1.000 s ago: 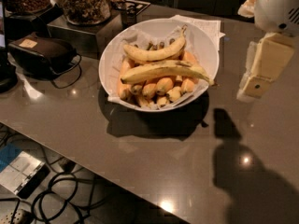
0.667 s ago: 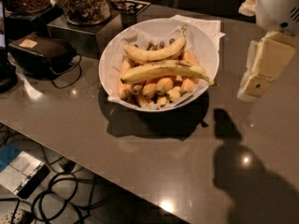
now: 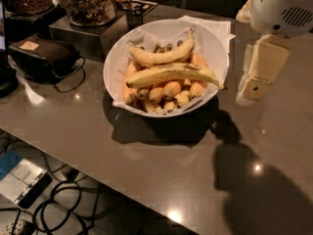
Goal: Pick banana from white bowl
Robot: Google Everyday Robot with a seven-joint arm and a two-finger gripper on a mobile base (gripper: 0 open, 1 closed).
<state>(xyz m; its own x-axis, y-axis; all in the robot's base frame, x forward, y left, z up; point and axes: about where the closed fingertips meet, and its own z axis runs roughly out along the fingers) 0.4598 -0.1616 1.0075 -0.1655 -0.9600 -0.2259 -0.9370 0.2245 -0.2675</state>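
Note:
The white bowl (image 3: 113, 65), lined with crumpled white paper, stands at the middle of the grey table. The banana (image 3: 171, 74), long, pale yellow and brown-streaked, lies across the top of the fruit with its thin dark end pointing right over the rim. A shorter curved banana (image 3: 161, 56) lies behind it, and several small orange-yellow bananas (image 3: 166, 90) lie under and in front of it. My gripper (image 3: 254, 77), cream-coloured under a white housing, hangs above the table just right of the bowl. It is apart from the bowl and the banana and holds nothing.
A dark pouch with a cord (image 3: 44, 55) lies left of the bowl. Jars of snacks (image 3: 88, 4) stand on a metal box at the back left. White paper (image 3: 211, 26) lies behind the bowl. Cables and a device (image 3: 29, 190) lie on the floor past the table's front edge.
My gripper has shifted slightly left, closer to the bowl's right rim. The bowl and bananas have not moved.

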